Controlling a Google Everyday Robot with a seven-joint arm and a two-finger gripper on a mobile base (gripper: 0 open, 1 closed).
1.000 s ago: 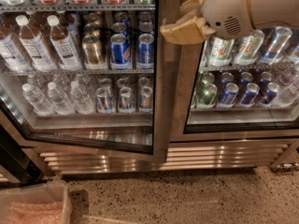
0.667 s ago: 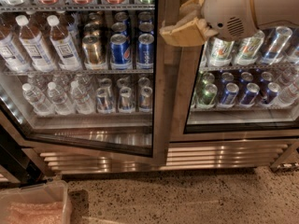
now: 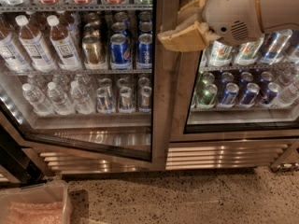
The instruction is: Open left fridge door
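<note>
Floor: brown speckled terrazzo, runs full width. Near left: clear plastic bin sits on it, pinkish contents. Far side: fridge's ribbed steel grille meets floor. Gripper upper centre-right, well above floor, no contact w/ it.

My tool hangs high up, in front of the steel right edge of the left fridge door. That door is slightly ajar, and its bottom edge slants outward from the cabinet. Behind its glass, bottles and cans fill the shelves.
</note>
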